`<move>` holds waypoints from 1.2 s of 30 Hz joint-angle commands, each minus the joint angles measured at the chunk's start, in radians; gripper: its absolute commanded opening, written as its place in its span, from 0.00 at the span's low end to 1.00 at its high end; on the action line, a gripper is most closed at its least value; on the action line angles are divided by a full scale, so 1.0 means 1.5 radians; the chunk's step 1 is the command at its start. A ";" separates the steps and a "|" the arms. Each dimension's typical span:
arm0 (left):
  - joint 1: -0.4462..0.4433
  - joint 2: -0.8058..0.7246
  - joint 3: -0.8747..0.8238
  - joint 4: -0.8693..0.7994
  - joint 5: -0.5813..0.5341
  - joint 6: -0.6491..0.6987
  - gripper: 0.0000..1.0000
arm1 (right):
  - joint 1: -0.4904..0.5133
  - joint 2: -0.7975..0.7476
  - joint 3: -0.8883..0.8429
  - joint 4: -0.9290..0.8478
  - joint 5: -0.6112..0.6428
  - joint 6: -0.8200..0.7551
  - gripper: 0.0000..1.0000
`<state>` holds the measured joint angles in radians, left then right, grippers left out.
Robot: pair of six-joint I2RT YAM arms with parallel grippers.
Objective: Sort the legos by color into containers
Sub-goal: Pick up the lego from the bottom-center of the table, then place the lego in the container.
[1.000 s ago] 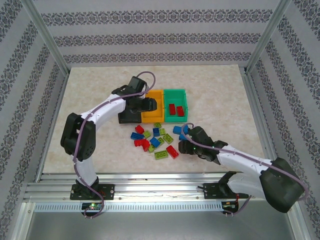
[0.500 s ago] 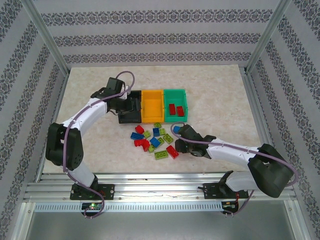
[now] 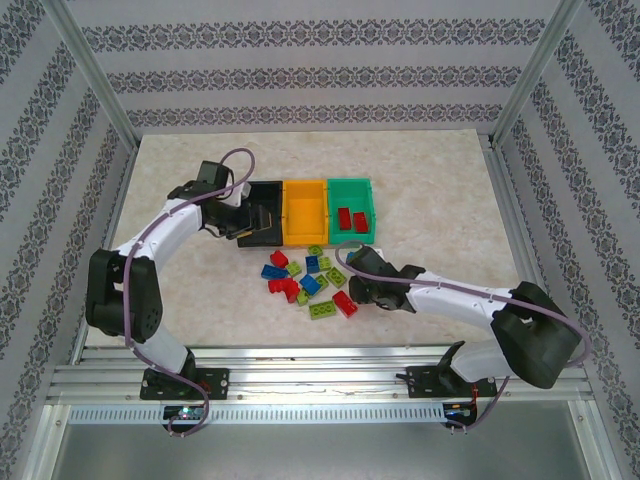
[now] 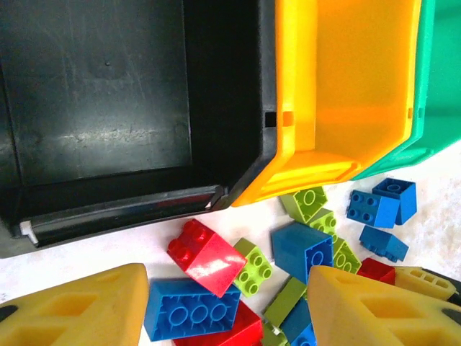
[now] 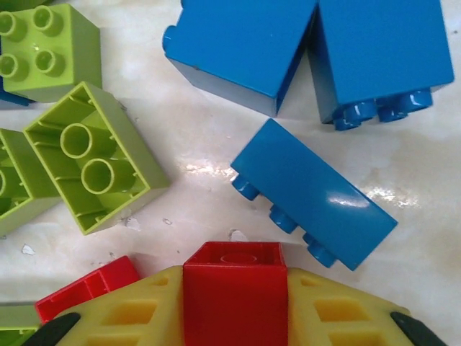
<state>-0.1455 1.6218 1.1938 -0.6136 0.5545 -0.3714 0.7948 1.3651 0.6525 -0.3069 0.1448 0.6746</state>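
Note:
Three bins stand in a row: black (image 3: 262, 200), orange-yellow (image 3: 305, 208) and green (image 3: 352, 195); the green one holds two red bricks (image 3: 345, 219). Loose red, blue and lime legos (image 3: 305, 280) lie scattered in front of them. My left gripper (image 3: 245, 222) hovers open by the black bin's (image 4: 101, 94) front left, its yellow fingers spread above a red brick (image 4: 205, 254) and a blue brick (image 4: 191, 310). At the pile's right side my right gripper (image 3: 352, 272) is shut on a red brick (image 5: 234, 288), low over the table.
Blue bricks (image 5: 313, 194) and lime bricks (image 5: 94, 155) lie close in front of the right gripper. The black and orange-yellow (image 4: 346, 86) bins look empty inside. Aluminium frame posts and patterned walls ring the marble-look table (image 3: 440, 190).
The left arm swung left from over the orange-yellow bin to the black bin's left side. The right gripper hardly moved.

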 commanded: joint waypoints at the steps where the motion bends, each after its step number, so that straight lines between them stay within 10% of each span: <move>1: 0.018 -0.010 -0.008 -0.021 0.037 0.022 0.60 | 0.004 0.000 0.056 -0.040 0.007 -0.029 0.31; 9: 0.033 0.004 -0.006 -0.013 0.052 0.018 0.60 | -0.067 -0.003 0.169 -0.011 -0.012 -0.119 0.33; 19: 0.049 -0.010 -0.012 -0.002 0.060 0.016 0.60 | -0.210 0.229 0.395 0.007 -0.076 -0.193 0.35; 36: 0.063 -0.001 -0.009 0.000 0.073 0.013 0.60 | -0.096 0.123 0.252 -0.048 -0.072 -0.193 0.49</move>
<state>-0.0635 1.6238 1.1835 -0.6201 0.6373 -0.3660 0.5976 1.6188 1.0760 -0.3283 0.0151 0.3889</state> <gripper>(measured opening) 0.601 0.486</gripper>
